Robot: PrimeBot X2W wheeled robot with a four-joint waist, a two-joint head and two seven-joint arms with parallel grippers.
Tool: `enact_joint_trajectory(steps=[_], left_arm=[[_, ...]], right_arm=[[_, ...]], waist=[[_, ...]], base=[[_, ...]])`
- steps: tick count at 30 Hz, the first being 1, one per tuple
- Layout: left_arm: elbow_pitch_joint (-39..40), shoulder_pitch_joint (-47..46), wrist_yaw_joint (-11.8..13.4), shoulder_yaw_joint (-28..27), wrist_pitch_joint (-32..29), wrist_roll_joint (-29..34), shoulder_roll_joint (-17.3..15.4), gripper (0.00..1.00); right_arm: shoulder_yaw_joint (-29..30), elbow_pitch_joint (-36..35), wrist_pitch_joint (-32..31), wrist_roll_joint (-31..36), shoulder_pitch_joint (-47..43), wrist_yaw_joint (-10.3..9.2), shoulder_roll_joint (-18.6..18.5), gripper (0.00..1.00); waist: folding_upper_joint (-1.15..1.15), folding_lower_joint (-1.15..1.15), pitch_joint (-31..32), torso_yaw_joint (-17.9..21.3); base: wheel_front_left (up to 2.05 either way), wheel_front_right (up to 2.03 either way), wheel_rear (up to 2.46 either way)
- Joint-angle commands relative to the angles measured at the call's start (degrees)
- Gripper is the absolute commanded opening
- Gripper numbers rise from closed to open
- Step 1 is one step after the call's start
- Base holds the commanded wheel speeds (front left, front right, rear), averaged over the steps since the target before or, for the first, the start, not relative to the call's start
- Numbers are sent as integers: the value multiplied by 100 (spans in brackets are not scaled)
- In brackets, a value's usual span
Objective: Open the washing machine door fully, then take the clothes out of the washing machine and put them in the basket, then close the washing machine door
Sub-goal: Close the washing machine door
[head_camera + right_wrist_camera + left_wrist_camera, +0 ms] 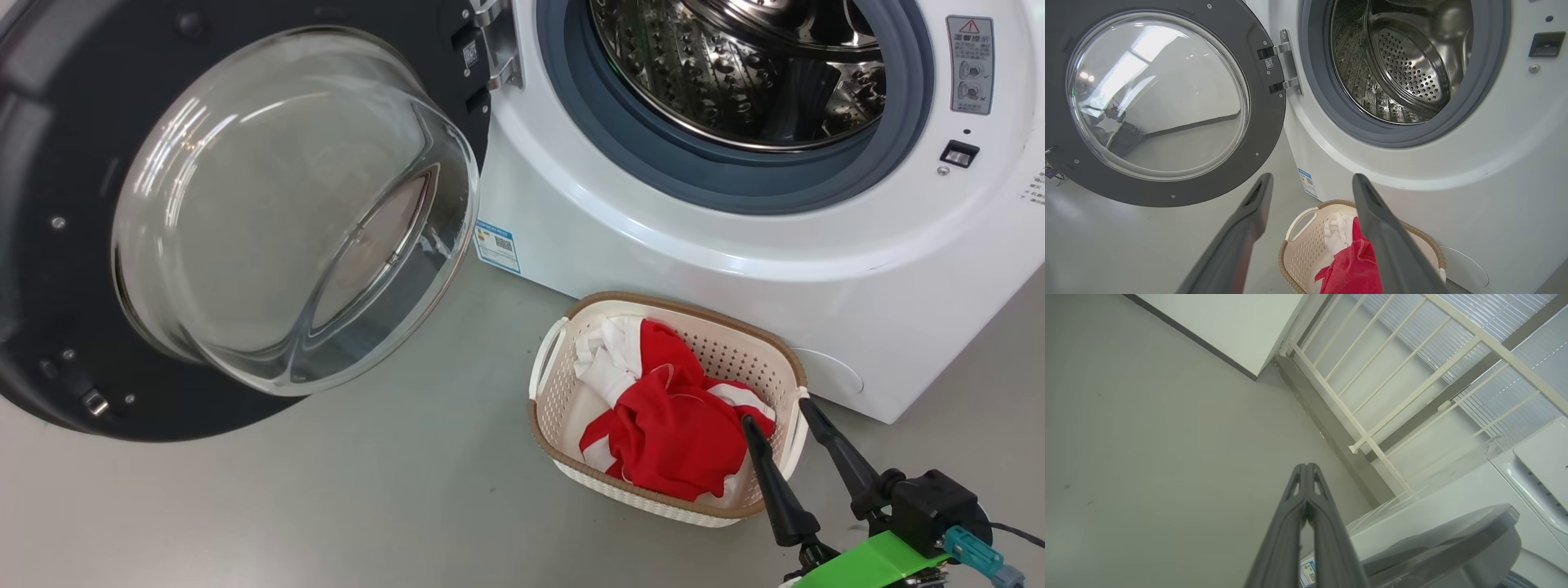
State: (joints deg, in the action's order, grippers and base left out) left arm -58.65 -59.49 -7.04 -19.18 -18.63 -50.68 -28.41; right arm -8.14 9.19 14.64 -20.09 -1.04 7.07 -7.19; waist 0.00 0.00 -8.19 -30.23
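The washing machine (735, 245) (1453, 183) stands at the right with its steel drum (735, 73) (1400, 65) bare. Its door (245, 212) (1155, 98) is swung wide open to the left, glass bowl bulging outward. On the floor before the machine sits the basket (563, 384) (1300, 249), holding the red and white clothes (669, 425) (1351, 261). My right gripper (775, 412) (1312, 183) hovers open over the basket's right end, nothing between its fingers. Away from the basket, my left gripper (1306, 467) is shut on nothing, pointing at bare floor near a wall.
Grey floor (367, 506) spreads left of the basket and under the open door. In the left wrist view a white railing (1372, 396) and a wall base (1331, 437) run beyond the fingers, with the door's edge (1453, 539) at the lower right.
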Motion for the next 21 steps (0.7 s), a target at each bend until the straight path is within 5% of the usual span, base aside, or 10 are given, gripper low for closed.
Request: enact_joint_trajectory(steps=[1,7,21], left_arm=[[-5,-100,-19,18,-311,-56,-420,0],[-24,119,-42,366,-1414,-291,-450,0],[1975,1450,-44,1124,-3192,-1732,-563,0]], right_arm=[[-115,-149,36,57,-9,42,-27,100],[-113,-150,36,66,-44,42,5,100],[-93,-156,36,70,-122,42,58,100]], waist=[[0,0,13,2],[0,0,60,5],[0,0,187,34]], base=[[0,0,0],[0,0,0],[0,0,0]])
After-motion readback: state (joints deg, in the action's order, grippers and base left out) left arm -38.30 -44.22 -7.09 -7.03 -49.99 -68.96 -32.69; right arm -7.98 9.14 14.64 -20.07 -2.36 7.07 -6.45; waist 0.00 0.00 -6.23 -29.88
